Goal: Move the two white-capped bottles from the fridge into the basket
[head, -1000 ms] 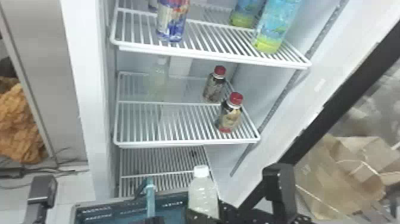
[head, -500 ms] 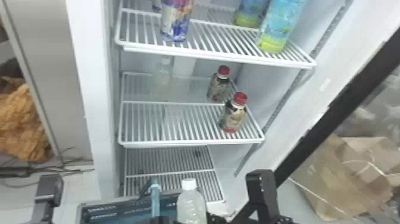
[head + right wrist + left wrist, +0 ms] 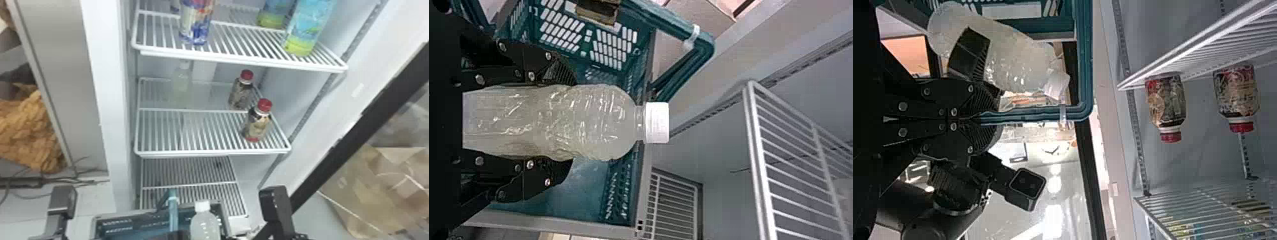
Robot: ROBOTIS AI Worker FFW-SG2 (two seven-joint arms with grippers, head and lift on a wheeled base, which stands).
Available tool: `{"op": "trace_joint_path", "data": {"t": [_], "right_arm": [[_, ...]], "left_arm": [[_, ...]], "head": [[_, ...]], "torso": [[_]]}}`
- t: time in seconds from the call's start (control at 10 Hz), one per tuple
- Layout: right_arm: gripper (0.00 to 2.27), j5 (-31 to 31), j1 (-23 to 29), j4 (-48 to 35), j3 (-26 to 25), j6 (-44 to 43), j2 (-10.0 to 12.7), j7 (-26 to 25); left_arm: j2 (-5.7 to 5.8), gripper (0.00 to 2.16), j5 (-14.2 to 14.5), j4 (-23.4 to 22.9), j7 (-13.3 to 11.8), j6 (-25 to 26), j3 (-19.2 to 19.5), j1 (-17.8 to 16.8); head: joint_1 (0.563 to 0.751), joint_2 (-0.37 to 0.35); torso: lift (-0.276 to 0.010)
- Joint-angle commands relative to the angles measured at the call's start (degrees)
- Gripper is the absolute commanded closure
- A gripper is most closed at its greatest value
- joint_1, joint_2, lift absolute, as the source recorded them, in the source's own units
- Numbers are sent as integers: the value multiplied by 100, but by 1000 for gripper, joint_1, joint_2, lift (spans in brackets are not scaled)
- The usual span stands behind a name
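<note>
Above the teal basket [image 3: 127, 225], my right gripper [image 3: 276, 207] holds a white-capped bottle [image 3: 205, 223] of cloudy liquid. In the right wrist view, the right gripper [image 3: 566, 122] is shut around that bottle [image 3: 594, 122], whose cap points toward the fridge, with the basket [image 3: 579, 192] behind it. My left gripper [image 3: 178, 235] is low in the head view, at the basket's upright handle [image 3: 173, 210]; in the left wrist view, the left gripper [image 3: 980, 119] is shut on the handle [image 3: 1028, 114]. Another white-capped bottle [image 3: 181, 83] stands at the middle shelf's back left.
Two red-capped bottles [image 3: 257, 123] stand on the right of the middle fridge shelf [image 3: 204, 153]. Blue-green bottles [image 3: 309, 28] and a colourful bottle [image 3: 196, 24] stand on the shelf above. The open door's black edge [image 3: 360, 121] slants at the right.
The right gripper has carried the bottle leftward and lower, over the basket. The fridge has shifted slightly right in the head view. My left gripper remains at the handle.
</note>
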Motion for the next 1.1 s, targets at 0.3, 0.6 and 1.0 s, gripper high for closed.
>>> {"op": "trace_joint_path", "data": {"t": [0.3,0.6,1.0], "right_arm": [[433,65,-23,-47,9,33,-7,0],[438,362,19,-202,-25,-403,11,0],[438,488,61,-258,-105,-1908,81,-52]], "left_arm": [[-1,1156,0,0,0,0,0,0],[8,1154,0,0,0,0,0,0],[8,1154,-11,0,0,0,11,14]], "head": [[695,-300],[695,-307],[695,-311]], "torso": [[-260],[-260],[-260]]}}
